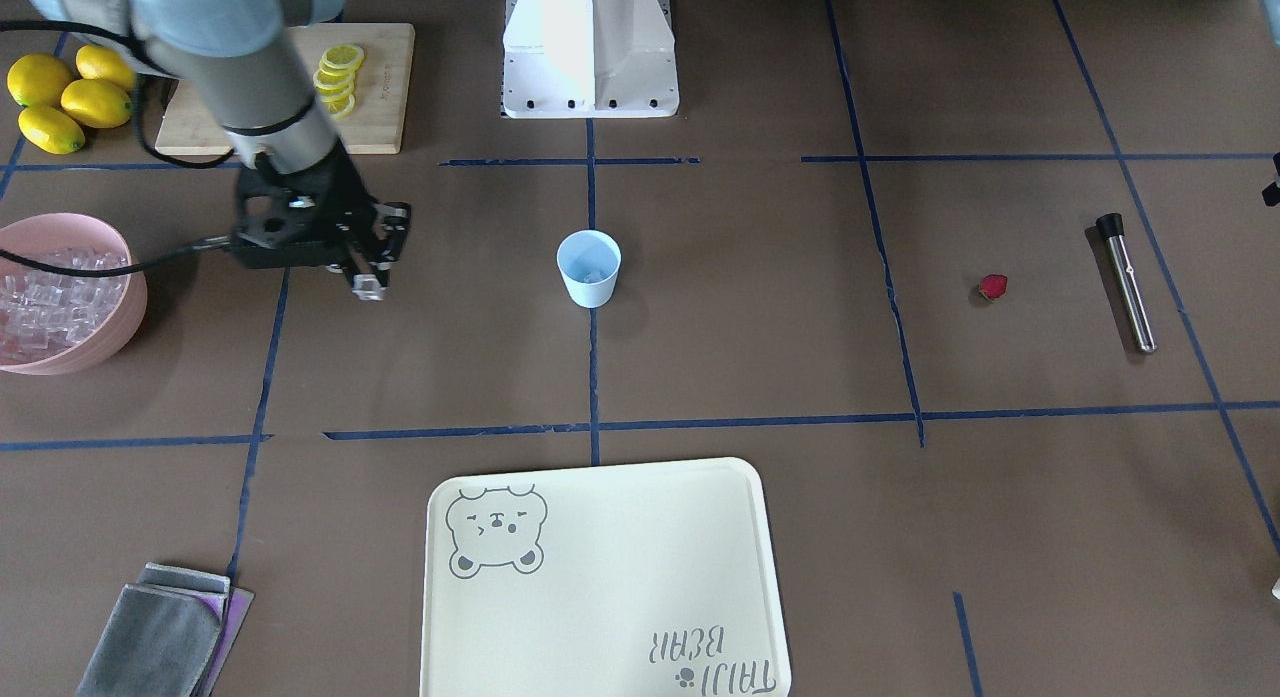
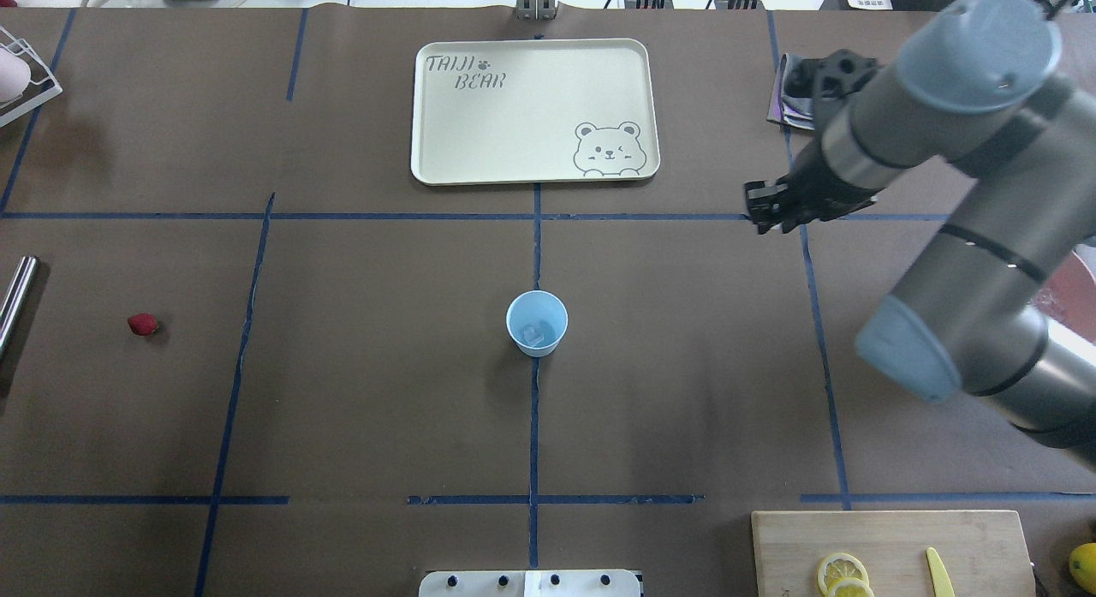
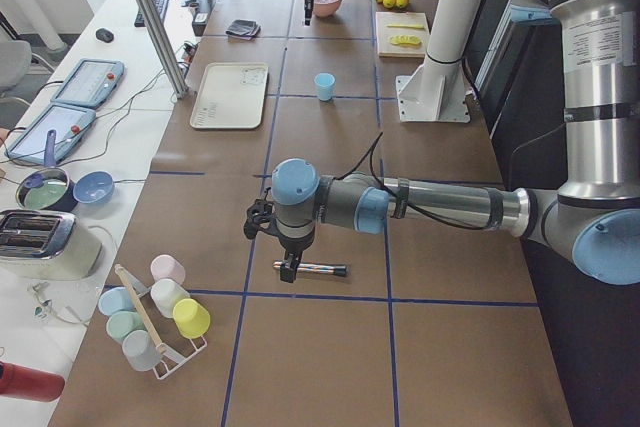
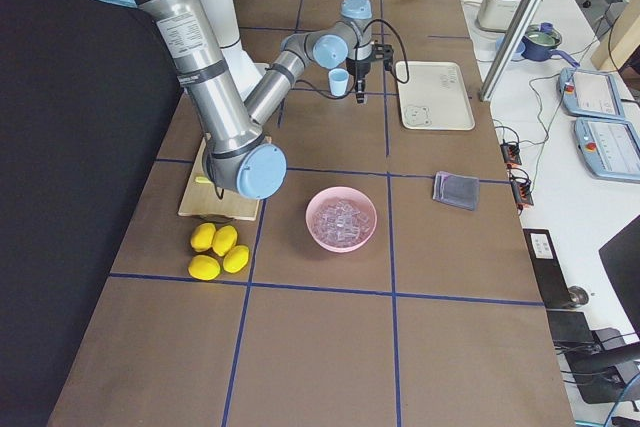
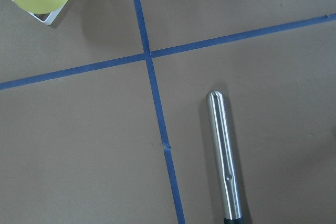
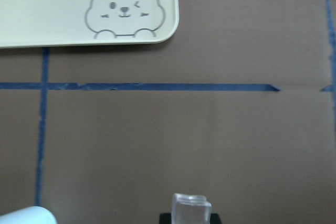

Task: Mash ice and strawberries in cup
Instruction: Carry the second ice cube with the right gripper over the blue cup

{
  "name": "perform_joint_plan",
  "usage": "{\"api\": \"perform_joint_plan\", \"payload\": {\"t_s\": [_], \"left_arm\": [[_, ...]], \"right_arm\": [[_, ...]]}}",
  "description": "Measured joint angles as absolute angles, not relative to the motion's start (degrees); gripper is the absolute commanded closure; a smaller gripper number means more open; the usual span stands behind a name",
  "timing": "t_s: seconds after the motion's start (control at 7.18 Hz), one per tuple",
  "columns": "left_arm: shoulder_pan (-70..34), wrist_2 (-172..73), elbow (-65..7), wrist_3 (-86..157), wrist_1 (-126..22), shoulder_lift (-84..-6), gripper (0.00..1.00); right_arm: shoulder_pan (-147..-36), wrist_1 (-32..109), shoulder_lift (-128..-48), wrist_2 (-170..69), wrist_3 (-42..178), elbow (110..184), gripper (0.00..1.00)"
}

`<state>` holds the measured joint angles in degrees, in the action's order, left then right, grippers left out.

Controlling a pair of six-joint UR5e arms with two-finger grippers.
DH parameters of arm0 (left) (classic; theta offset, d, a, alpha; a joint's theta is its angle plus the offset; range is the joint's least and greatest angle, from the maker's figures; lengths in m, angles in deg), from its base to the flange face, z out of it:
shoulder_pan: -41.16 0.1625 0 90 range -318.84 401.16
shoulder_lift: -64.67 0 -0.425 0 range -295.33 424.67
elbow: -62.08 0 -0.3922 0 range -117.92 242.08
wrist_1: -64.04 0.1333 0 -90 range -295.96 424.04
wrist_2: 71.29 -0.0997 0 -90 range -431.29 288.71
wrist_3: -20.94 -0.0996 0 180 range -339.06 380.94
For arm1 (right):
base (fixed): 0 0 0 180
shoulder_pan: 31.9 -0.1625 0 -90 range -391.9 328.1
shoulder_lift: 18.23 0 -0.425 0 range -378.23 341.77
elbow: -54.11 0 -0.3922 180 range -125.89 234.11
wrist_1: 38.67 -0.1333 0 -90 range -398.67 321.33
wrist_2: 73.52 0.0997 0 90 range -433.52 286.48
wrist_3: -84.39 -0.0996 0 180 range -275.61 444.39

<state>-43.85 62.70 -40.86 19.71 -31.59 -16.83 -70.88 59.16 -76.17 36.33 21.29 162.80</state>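
The right gripper (image 1: 368, 282) is hanging above the tabletop between the pink bowl (image 1: 112, 245) and the cup (image 1: 588, 267), and its fingers are pinching a clear cube (image 6: 191, 208), which is showing plainly in the right wrist view. The cup is standing upright at the middle of the tabletop, right on the centre tape line, with some ice (image 2: 536, 331) lying in its bottom. More ice (image 1: 45, 297) is filling the bowl near the tabletop's right end. Over at the left end, the strawberry (image 1: 992, 287) is lying alone on the brown surface, well apart from the cup and near the muddler (image 1: 1127, 282), a steel rod with a black cap that is lying flat closer to that end's edge. The left gripper (image 3: 287, 269) is hovering over the muddler in the side view, and the left wrist camera is looking straight down at the rod, and the fingers are wide open. The cream tray (image 1: 600, 577) is sitting at the far edge opposite the robot, with a folded cloth (image 1: 160, 632) toward that edge's right corner. By the robot's near right corner, four lemons (image 1: 65, 97) are lying beside a board (image 1: 385, 87) carrying lemon slices (image 1: 338, 77).
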Motion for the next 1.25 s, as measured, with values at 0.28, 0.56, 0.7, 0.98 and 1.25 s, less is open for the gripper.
{"api": "perform_joint_plan", "payload": {"t_s": [0.28,0.56,0.7,0.98,1.25], "left_arm": [[-43.8,62.7,-40.9,19.7,-31.6,-16.9,0.0],[-43.8,62.7,-40.9,19.7,-31.6,-16.9,0.0],[-43.8,62.7,-40.9,19.7,-31.6,-17.0,0.0],[-43.8,62.7,-40.9,19.7,-31.6,-17.0,0.0],[-43.8,62.7,-40.9,19.7,-31.6,-17.0,0.0]], "right_arm": [[-62.8,60.3,-67.0,29.4,10.7,157.4,0.96],[-59.1,60.5,-63.4,26.3,6.7,154.3,0.95],[-57.8,60.5,-63.1,25.3,5.8,153.7,0.94],[-56.0,60.4,-62.7,24.0,4.8,153.0,0.34],[-55.4,60.2,-62.7,23.7,4.2,152.4,0.02]]}}
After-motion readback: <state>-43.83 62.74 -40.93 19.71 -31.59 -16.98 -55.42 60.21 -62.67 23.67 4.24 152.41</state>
